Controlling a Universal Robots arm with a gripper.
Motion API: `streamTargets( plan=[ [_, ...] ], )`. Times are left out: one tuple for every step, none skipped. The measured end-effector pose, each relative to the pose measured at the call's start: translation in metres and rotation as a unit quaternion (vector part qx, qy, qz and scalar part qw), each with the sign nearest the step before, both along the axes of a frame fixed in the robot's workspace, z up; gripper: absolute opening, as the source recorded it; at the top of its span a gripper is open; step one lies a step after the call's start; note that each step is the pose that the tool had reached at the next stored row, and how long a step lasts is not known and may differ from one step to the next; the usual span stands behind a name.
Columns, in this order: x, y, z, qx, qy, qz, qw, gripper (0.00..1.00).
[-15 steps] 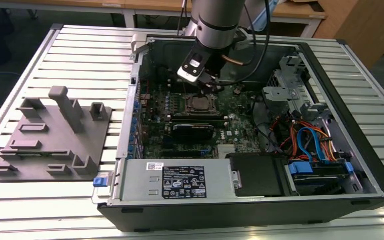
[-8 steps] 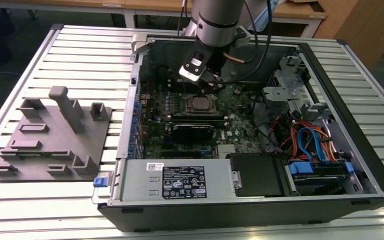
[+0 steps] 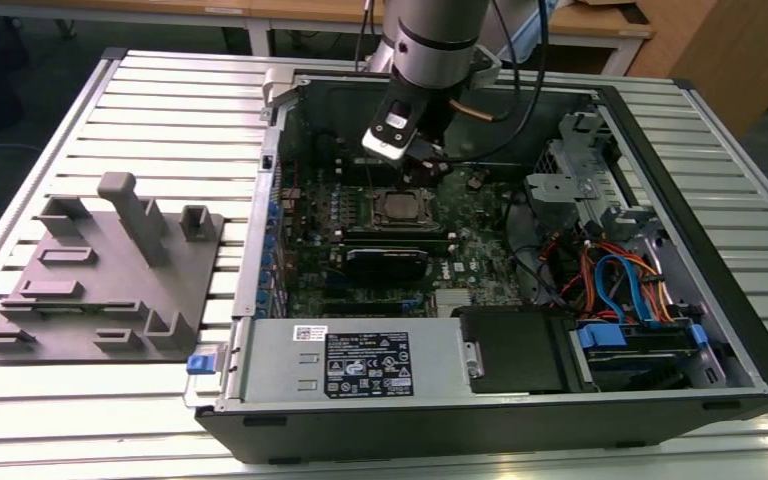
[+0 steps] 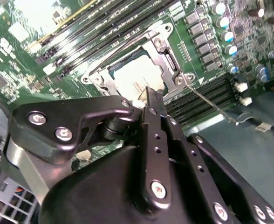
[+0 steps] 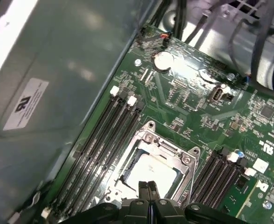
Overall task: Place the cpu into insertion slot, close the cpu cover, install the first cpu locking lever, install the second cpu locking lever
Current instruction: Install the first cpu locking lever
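From my station I see the gripper point(image 3: 424, 165) down inside the open computer case point(image 3: 518, 415), hanging just above the insertion slot point(image 5: 123, 178) on the green board point(image 5: 188, 93). In both wrist views its two black fingers are pressed together at the tips with nothing between them point(image 5: 148, 187) point(image 4: 152, 95), and those tips hover over the slot's near edge; I cannot tell whether they touch it. The cpu point(image 5: 151, 173) lies flat in the slot with its silver face up point(image 4: 134, 77), and the exterior view shows it there too point(image 3: 396, 208). The cpu cover point(image 5: 167, 148) lies down around the chip, its frame bordering all four sides of the slot point(image 4: 167, 58). In the second wrist view a thin metal lever point(image 4: 211, 101) runs from one corner of the slot out across the long black memory slots point(image 5: 102, 140), which flank the slot on two opposite sides. Well apart from the slot, outside the case toward the exterior view's left, a grey moulded tray point(image 3: 91, 300) rests on the slatted table point(image 3: 157, 90).
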State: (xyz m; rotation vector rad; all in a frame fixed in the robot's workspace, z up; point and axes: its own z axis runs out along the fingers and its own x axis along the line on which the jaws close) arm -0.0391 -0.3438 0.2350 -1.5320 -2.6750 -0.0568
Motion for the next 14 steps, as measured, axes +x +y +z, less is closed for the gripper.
streamTargets(
  plan=[
    [0.0,0.0,0.0,0.0,0.0,0.009,1.0,0.11],
    [0.0,0.0,0.0,0.0,0.0,0.018,0.9998,0.11],
    [0.0,0.0,0.0,0.0,0.0,0.025,0.9997,0.11],
    [0.0,0.0,0.0,-0.0001,0.0,0.03,0.9995,0.11],
    [0.0,0.0,0.0,0.0,0.0,0.036,0.9993,0.11],
    [0.0,0.0,0.0,0.0,0.0,0.043,0.9991,0.11],
    [0.0,0.0,0.0,0.0,0.0,0.05,0.9988,0.11],
    [0.0,0.0,0.0,0.0,0.0,0.057,0.9984,0.11],
    [0.0,0.0,0.0,0.0,0.0,0.062,0.998,0.11],
    [0.0,0.0,0.0,0.0,0.0,0.065,0.9979,0.11],
    [0.0,0.0,0.0,0.0,0.0,0.066,0.9978,0.11],
    [0.0,0.0,0.0,0.0,0.0,0.066,0.9978,0.11],
    [0.0,0.0,-0.0001,0.0,0.0,0.066,0.9978,0.11],
    [0.0,0.0,0.0,0.0,0.0,0.066,0.9978,0.11]
  ],
)
